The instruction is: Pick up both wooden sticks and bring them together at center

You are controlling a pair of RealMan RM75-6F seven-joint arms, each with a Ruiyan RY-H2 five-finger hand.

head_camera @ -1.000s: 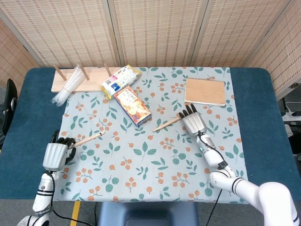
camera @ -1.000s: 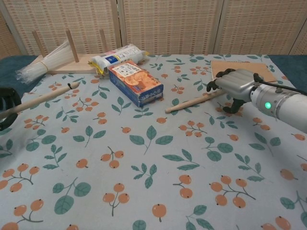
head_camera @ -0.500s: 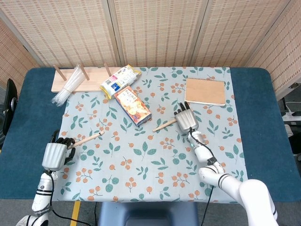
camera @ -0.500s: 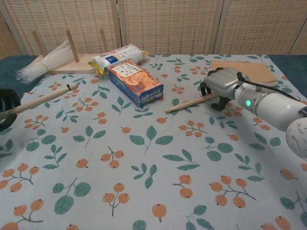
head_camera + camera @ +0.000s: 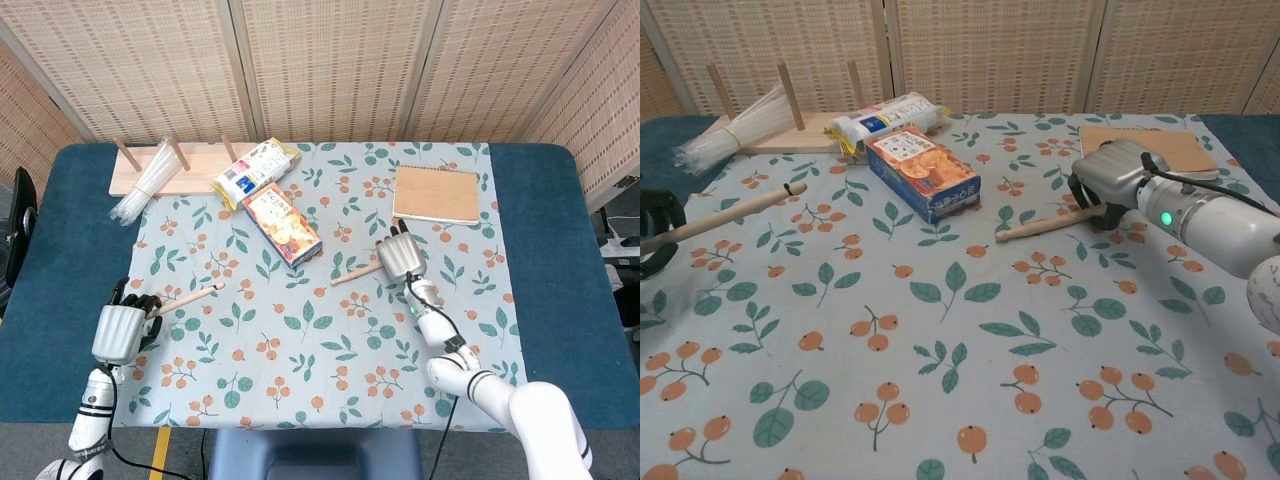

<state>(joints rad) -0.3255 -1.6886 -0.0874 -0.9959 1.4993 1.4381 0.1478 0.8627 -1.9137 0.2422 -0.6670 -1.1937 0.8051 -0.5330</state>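
1. Two thin wooden sticks are in view, one held in each hand.
2. The left hand (image 5: 120,330) grips the left wooden stick (image 5: 190,294) at the table's left side; its long axis runs from the hand up and toward centre.
3. The right hand (image 5: 402,256) is closed around the right wooden stick (image 5: 1048,224); the free end points left toward centre, low over the floral tablecloth (image 5: 330,350), near the orange rectangular carton (image 5: 283,224).

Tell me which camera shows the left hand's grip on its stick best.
The head view: the left hand shows whole, fingers curled round the left stick. The chest view crops the left hand at its edge, though that stick shows long and clear.
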